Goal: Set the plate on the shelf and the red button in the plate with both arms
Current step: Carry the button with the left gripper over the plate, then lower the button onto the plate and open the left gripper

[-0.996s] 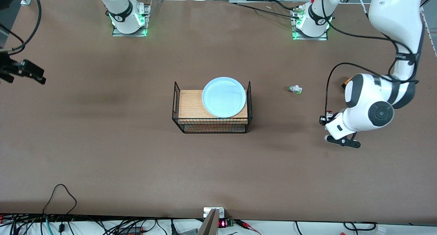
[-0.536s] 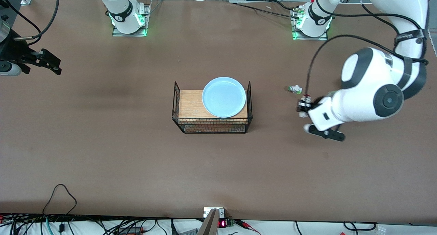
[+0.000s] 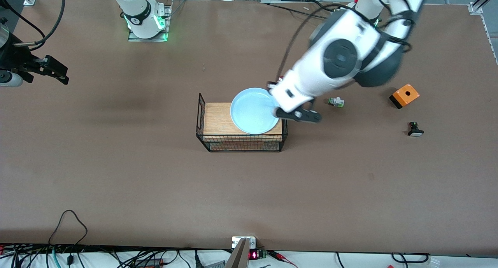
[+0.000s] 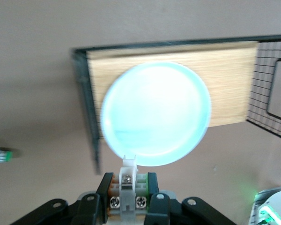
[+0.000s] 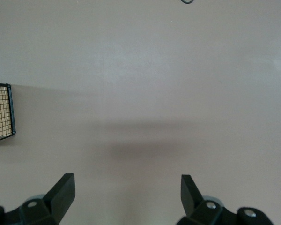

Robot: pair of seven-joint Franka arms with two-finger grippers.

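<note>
red button [image 4: 129, 180]: tiny, light, rigid; pinched at body sides by left gripper [image 4: 129, 199], over plate rim at 3 o'clock.
plate [image 3: 255, 111]: stiff, likely slippery; sat in wire basket [image 3: 202, 116]; grasp by rim.
left arm: reached across, wrist angled down.
right gripper [image 5: 126, 192]: spread wide, empty, waited at table's right-arm end.

One plate [image 3: 252, 111], pale blue. One wire basket [image 3: 241, 143] with one wooden board [image 3: 216, 119] in it. One orange box [image 3: 404, 95]. Three small push-button parts: one with a green cap [image 3: 335, 102] lying on the surface, one black with a white face [image 3: 415, 129] also on the surface, and one whitish part [image 4: 129, 178] clamped in the left tool [image 4: 129, 199]. Two tools in all, the second being the right tool [image 5: 126, 192], with its fingers apart
</note>
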